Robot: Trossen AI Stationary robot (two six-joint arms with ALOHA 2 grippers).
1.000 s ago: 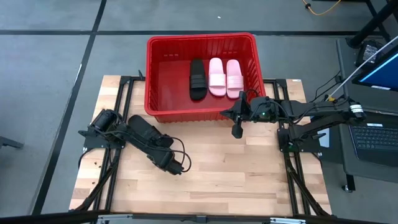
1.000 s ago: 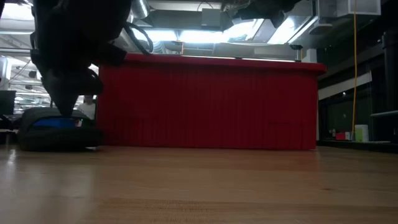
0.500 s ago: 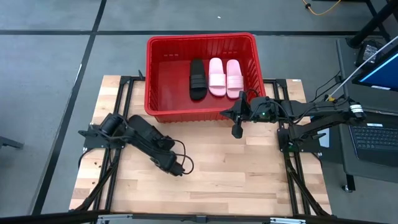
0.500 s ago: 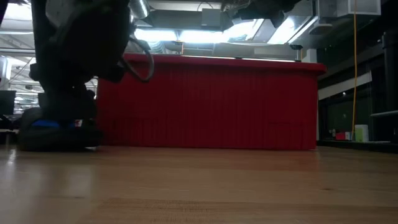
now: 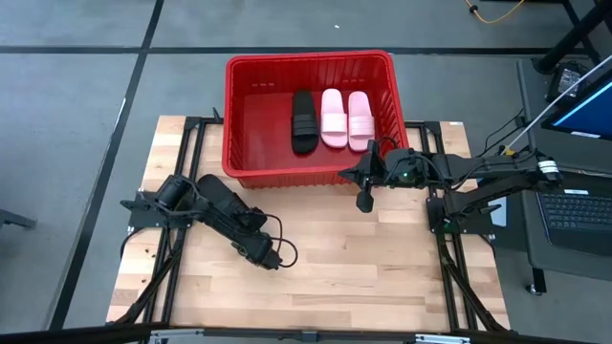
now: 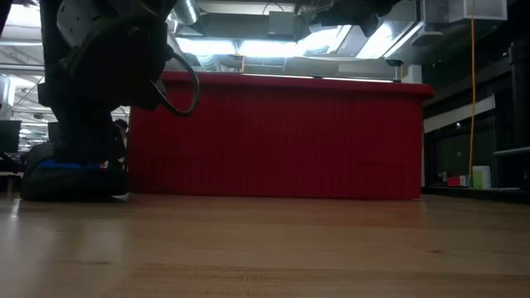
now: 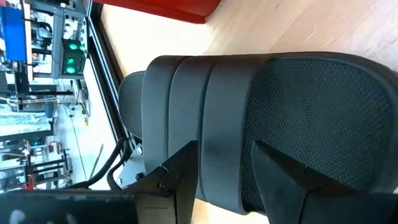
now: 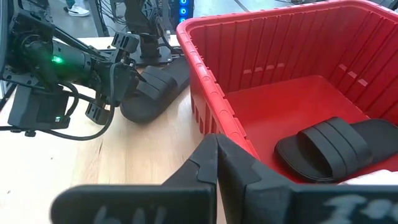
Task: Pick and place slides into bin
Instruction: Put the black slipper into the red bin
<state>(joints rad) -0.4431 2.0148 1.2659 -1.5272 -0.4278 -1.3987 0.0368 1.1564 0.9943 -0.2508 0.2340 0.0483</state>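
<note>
Three of the four slide sandals, one black point(image 5: 303, 121) and two pale pink point(image 5: 346, 118), lay side by side in the large ribbed bright red plastic bin point(image 5: 241, 153) at the far edge of the wooden table point(image 5: 373, 268). One black rubber slide point(image 8: 154, 91) rested on the table just outside the bin's near left corner. The left gripper point(image 7: 225, 180) sat low over it, fingers parted close to the wide ribbed strap, apparently lined up to grasp it there, though not visibly clamped. The right gripper point(image 8: 217, 163) waited by the bin's near right corner, above the rim, fingers pressed together and holding nothing.
</note>
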